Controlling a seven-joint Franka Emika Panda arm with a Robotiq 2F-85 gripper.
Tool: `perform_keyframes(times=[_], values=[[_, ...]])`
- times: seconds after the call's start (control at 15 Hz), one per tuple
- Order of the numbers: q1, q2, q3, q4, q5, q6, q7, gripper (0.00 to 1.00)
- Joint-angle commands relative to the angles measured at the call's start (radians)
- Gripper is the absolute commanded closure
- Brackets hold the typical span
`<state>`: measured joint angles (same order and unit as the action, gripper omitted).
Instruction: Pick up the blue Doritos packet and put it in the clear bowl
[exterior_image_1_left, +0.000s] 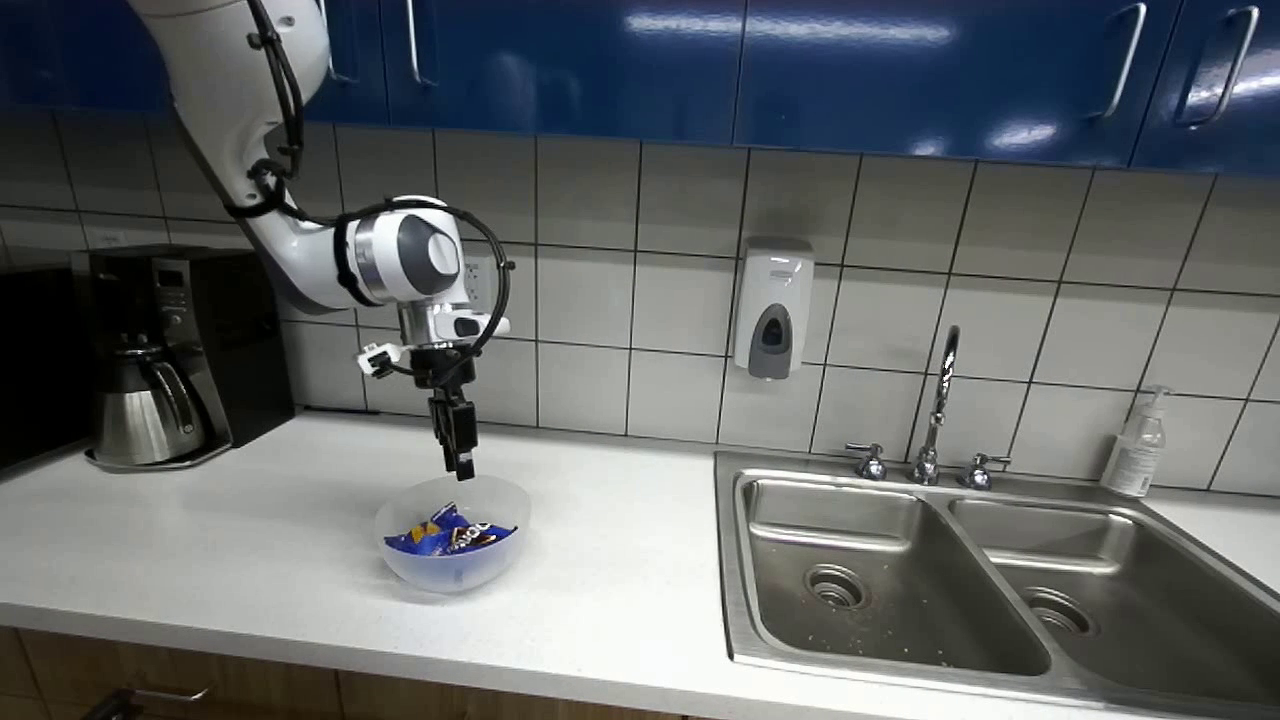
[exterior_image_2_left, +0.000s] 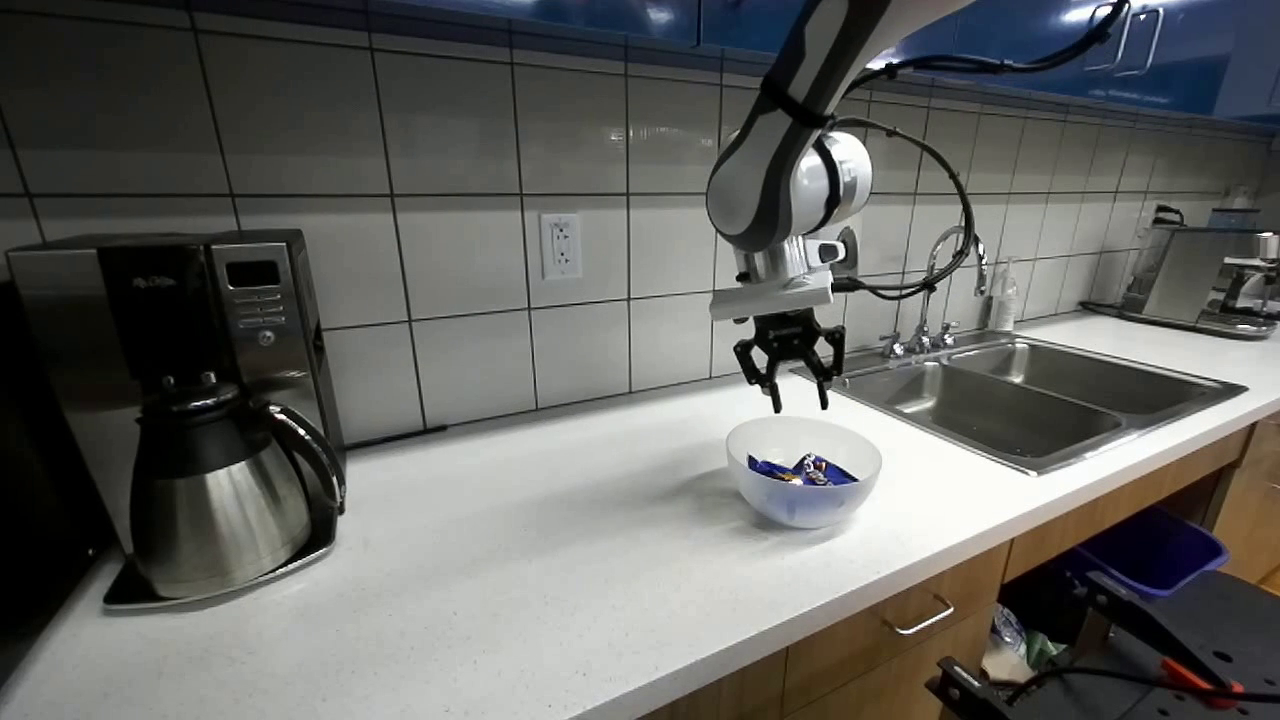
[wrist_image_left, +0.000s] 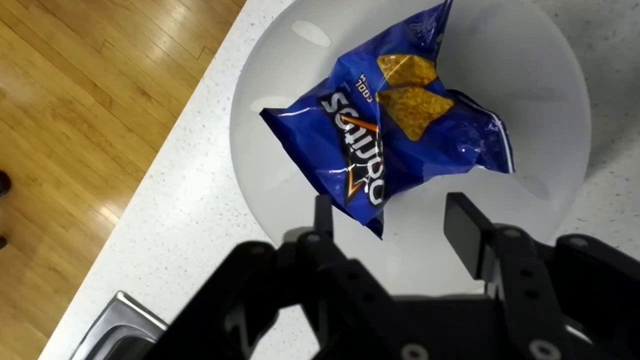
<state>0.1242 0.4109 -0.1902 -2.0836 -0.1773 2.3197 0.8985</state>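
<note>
Blue Doritos packet (wrist_image_left: 395, 147) lying crumpled inside clear bowl (exterior_image_2_left: 805, 507), printed front up. Gripper (exterior_image_2_left: 800, 402) hangs just above bowl, pointing down, fingers (wrist_image_left: 462, 232) spread wide apart. Bowl sits on white counter (exterior_image_2_left: 500, 560), between coffee maker (exterior_image_2_left: 160, 320) and double steel sink (exterior_image_1_left: 733, 560). White soap dispenser (exterior_image_1_left: 775, 290) on tiled wall (exterior_image_1_left: 585, 290).

The packet (wrist_image_left: 387, 127) looks glossy and crinkled, the bowl (exterior_image_2_left: 802, 505) smooth frosted plastic, the sink (exterior_image_1_left: 988, 572) satiny metal.
</note>
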Motion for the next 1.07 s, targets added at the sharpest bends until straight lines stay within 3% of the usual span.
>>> perform_keyframes(times=[0.0,0.13,0.53,0.73,0.8,1.0], values=[[-0.015,-0.139,0.044,-0.060,0.005,-0.049,-0.079,0.06],[-0.009,-0.207,0.062,-0.107,-0.001,-0.041,-0.096,0.00],[0.000,-0.412,0.155,-0.268,0.001,-0.063,-0.154,0.00],[0.001,-0.490,0.207,-0.319,0.019,-0.130,-0.155,0.00],[-0.018,-0.404,0.204,-0.261,0.001,-0.080,-0.128,0.00],[-0.019,-0.459,0.230,-0.300,0.003,-0.108,-0.129,0.00]])
